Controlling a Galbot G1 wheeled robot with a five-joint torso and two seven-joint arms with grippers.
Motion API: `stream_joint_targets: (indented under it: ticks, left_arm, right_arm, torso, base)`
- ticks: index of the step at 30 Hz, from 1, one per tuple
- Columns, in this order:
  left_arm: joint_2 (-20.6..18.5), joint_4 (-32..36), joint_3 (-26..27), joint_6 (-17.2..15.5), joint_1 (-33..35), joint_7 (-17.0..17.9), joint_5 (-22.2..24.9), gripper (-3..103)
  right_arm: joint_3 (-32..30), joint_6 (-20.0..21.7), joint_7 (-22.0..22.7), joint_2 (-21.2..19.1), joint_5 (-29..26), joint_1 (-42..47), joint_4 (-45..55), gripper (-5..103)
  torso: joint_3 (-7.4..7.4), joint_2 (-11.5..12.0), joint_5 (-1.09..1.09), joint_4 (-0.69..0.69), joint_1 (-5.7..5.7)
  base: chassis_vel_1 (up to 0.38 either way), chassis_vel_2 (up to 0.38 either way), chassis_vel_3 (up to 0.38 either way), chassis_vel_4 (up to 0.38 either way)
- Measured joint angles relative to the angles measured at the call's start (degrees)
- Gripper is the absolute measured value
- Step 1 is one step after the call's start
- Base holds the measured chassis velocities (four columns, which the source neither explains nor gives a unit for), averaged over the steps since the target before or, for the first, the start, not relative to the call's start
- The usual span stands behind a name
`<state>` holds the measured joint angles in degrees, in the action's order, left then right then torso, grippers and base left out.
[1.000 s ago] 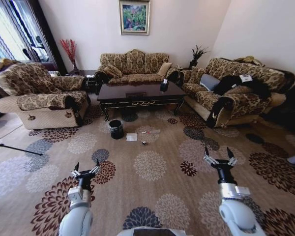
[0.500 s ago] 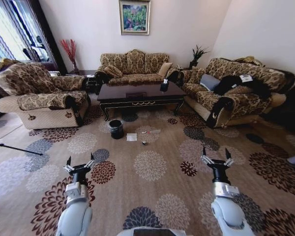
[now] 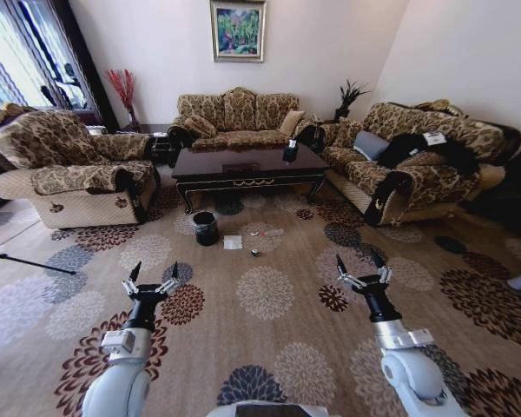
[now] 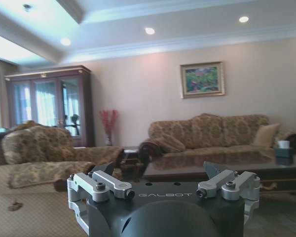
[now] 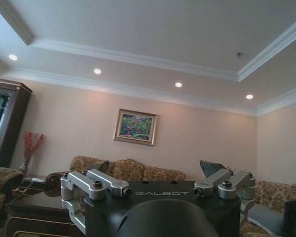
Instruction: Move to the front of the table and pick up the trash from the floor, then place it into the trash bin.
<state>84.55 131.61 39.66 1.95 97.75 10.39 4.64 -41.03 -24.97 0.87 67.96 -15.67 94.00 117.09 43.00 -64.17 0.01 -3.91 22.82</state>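
The dark wooden table (image 3: 247,165) stands in front of the far sofa; its top (image 4: 222,163) appears in the left wrist view. On the patterned carpet floor (image 3: 269,330) before it lies the trash: a white napkin (image 3: 232,242), a small dark lump (image 3: 254,253) and pale scraps (image 3: 267,232). The black trash bin (image 3: 205,228) stands just left of them. My left gripper (image 3: 152,280) and right gripper (image 3: 359,270) are both open, raised over the carpet well short of the trash, holding nothing.
An armchair (image 3: 69,169) stands on the left, a sofa (image 3: 234,117) behind the table and another sofa (image 3: 412,161) on the right. A thin dark rod (image 3: 26,262) lies on the floor at left. Open carpet runs between me and the trash.
Both arms have shifted: the right gripper has moved left and slightly up in the view, the left gripper slightly right and up. The room has not shifted.
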Motion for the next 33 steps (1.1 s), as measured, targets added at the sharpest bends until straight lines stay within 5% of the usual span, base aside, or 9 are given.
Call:
stream_joint_targets:
  ticks: [19,33]
  left_arm:
    - [1.07,0.26,1.11,2.64,2.40,2.65,-3.49,100]
    - [1.42,-1.96,-0.54,3.32,1.77,2.33,-4.06,100]
  right_arm:
    - [-1.45,-1.41,1.35,0.39,1.56,1.03,1.64,100]
    - [-1.51,-2.37,1.74,0.55,1.43,0.35,-0.67,100]
  torso:
    - [-0.08,0.14,-0.01,0.00,-0.06]
    - [-1.77,3.28,-0.01,0.00,-1.51]
  base:
    - [0.000,0.000,0.000,0.000]
    - [0.000,0.000,0.000,0.000]
